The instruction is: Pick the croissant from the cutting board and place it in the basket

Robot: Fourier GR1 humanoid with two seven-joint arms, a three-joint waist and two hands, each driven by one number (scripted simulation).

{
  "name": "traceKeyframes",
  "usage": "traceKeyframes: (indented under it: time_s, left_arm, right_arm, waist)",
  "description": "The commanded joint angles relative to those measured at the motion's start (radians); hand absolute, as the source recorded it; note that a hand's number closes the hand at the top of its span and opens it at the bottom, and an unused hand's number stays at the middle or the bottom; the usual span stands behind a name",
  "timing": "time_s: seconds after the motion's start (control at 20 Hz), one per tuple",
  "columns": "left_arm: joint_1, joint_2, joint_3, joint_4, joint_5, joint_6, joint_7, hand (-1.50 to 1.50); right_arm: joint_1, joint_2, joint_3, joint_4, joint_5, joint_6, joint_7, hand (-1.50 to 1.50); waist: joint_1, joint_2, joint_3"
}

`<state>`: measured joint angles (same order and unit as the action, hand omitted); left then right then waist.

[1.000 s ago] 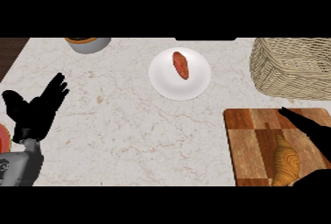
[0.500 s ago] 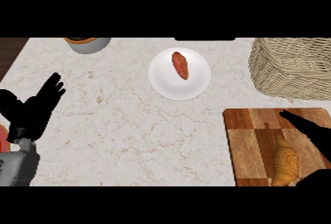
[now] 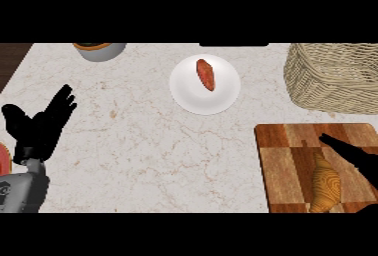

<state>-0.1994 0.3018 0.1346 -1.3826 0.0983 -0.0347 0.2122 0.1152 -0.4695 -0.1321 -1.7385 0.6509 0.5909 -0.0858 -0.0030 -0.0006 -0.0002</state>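
Note:
A golden croissant (image 3: 326, 183) lies on the wooden cutting board (image 3: 284, 165) at the lower right. My right hand (image 3: 358, 156) comes in from the right edge, straight fingers stretched over the board just above and right of the croissant, nothing held. The woven basket (image 3: 336, 76) stands at the upper right, beyond the board. My left hand (image 3: 43, 125) rests open at the left edge, fingers up, far from the board.
A white plate (image 3: 188, 92) holding an orange-red sweet potato (image 3: 206, 74) sits at the top middle. A grey bowl (image 3: 97, 50) stands at the top left. Something red (image 3: 4, 157) shows at the left edge beside my left wrist.
My right hand has slid lower and closer to the croissant over the board. My left hand has stayed about where it was.

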Motion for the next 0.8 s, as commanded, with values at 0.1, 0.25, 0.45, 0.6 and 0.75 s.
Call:
traceKeyframes:
  time_s: [0.1, 0.25, 0.45, 0.6, 0.75]
  left_arm:
    - [0.016, 0.036, 0.045, -0.051, 0.033, -0.063, 0.04, 0.0]
    - [0.052, -0.045, -0.001, -0.041, -0.027, -0.006, -0.023, 0.0]
    - [-0.087, -0.001, 0.048, 0.046, -0.011, -0.022, 0.043, 0.0]
    - [-0.033, -0.018, 0.052, -0.012, -0.004, -0.023, 0.036, 0.0]
    - [-0.09, -0.022, 0.029, 0.038, -0.018, -0.024, 0.061, 0.0]
  right_arm:
    - [0.019, 0.034, 0.035, 0.006, 0.105, -0.038, -0.009, -1.5]
    - [-0.036, 0.021, 0.018, 0.082, 0.143, -0.056, -0.029, -1.5]
    - [0.002, 0.046, 0.032, 0.067, 0.186, -0.074, -0.031, -1.5]
    - [0.048, 0.051, 0.045, 0.108, 0.239, -0.165, -0.121, -1.5]
    - [-0.02, 0.002, 0.118, 0.173, 0.322, -0.15, -0.124, 1.5]
  waist:
    - [0.003, 0.0, 0.0]
    - [0.004, 0.001, 0.0]
    - [-0.001, 0.001, 0.0]
    - [0.0, 0.001, 0.0]
    - [0.001, 0.002, 0.0]
